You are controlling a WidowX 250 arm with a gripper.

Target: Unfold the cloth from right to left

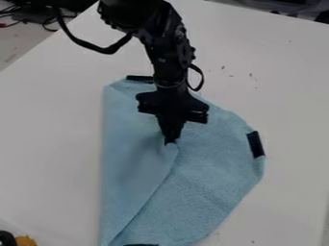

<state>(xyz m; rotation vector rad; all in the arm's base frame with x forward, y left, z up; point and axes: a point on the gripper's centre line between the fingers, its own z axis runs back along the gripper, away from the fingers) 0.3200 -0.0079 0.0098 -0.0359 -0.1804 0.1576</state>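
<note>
Orange-yellow, an unidentified piece sits at the view's lower left corner, beside a rounded black object. Next rightward, on the smooth white table: the light-blue, soft-looking fabric cloth, partly folded, its left side a straight crease. From this crease a smooth light-blue flap lies over the cloth's middle, its free edge slanting from lower left up to a corner near the centre. A short black strip marks the top edge; another dark strip shows at the bottom. At centre, the black two-finger gripper points down at the flap's corner, jaws narrow, apparently pinching the fabric there. Right of it, the lower layer spreads out flat to a curved border with a black rectangular patch. Step in hand, as judged: securing the flap's corner; the carry leftward is not done. Next move: keep the pinch, lift slightly, draw the corner left past the crease, then lower and release. Risk: a shallow bite could slip, or catching both layers would drag the whole cloth.
</note>
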